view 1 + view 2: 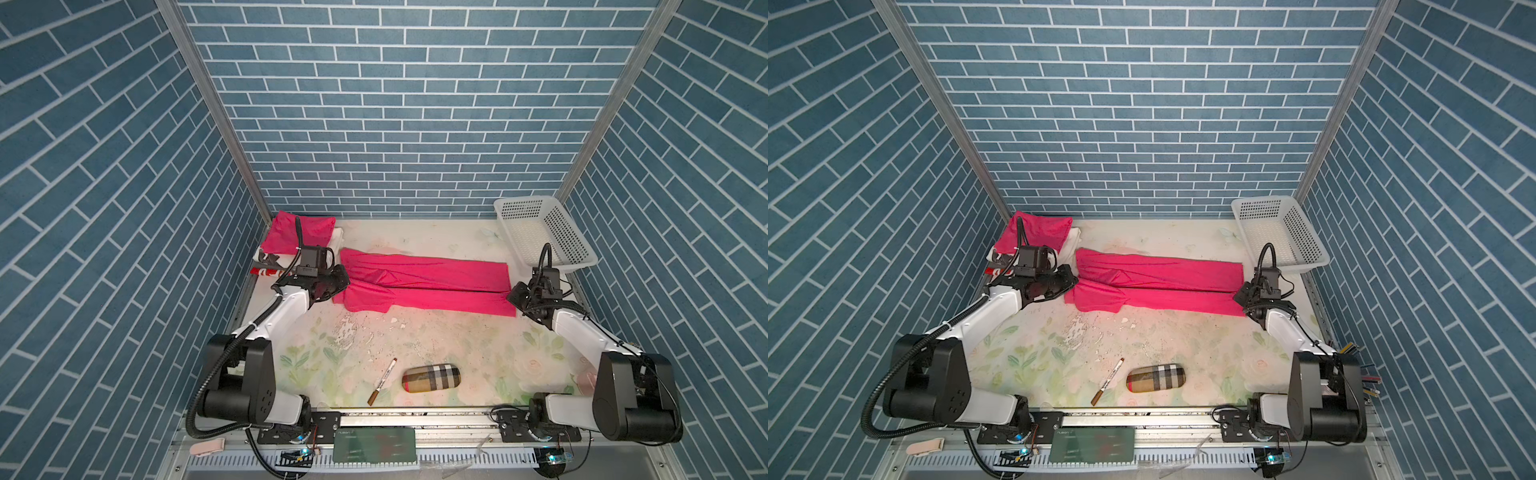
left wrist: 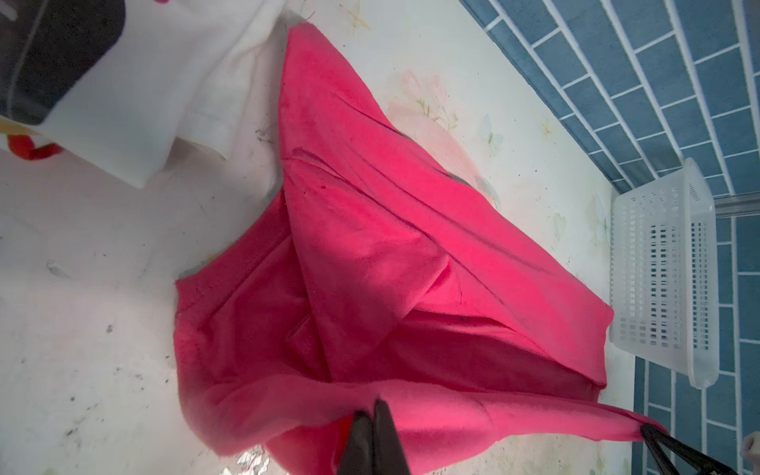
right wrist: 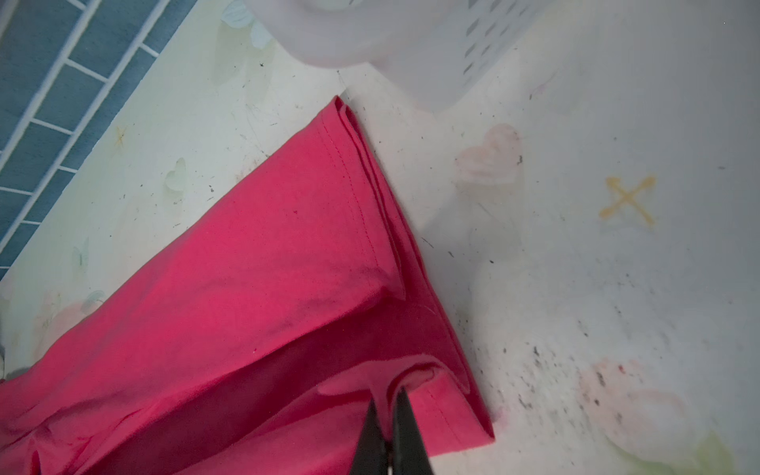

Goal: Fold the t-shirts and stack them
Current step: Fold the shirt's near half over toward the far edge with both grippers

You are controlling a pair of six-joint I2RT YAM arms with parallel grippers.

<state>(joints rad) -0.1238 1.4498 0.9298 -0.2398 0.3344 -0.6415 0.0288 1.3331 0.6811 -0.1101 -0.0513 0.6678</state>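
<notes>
Front edge: a green flat plate point(image 1: 374, 444) point(image 1: 1092, 445) sits on the metal rail between the two arm bases.
Near table: a white marker pen with brown ends point(image 1: 382, 381) point(image 1: 1107, 381) lies just beside a plaid beige oblong case point(image 1: 431, 377) point(image 1: 1156, 377) on the pale floral-print table point(image 1: 415, 345); the two are apart, not touching.
Spread shirt: a bright pink t-shirt point(image 1: 436, 282) point(image 1: 1163, 282) point(image 2: 370, 246) point(image 3: 246, 267) stretches left to right across the far half of the table, collar end to the left, hem end to the right. Its far long side is folded over onto the middle.
Left gripper: the left gripper point(image 1: 341, 281) point(image 2: 376, 405) is pinched tight on the pink fabric at the near edge of the collar end, which rises slightly off the table.
Right gripper: the right gripper point(image 1: 512, 296) point(image 3: 388, 395) is likewise pinched closed on the near corner of the hem; the left wrist view shows the near edge pulled taut between the two.
Stack: a second pink t-shirt point(image 1: 291, 235) point(image 1: 1038, 232), folded, lies on a white folded garment point(image 1: 337, 237) point(image 2: 123, 103) in the far left corner.
Basket: a white perforated plastic basket point(image 1: 523, 201) point(image 1: 1262, 200) point(image 2: 658, 267) stands in the far right corner, near the hem end but not touching it.
</notes>
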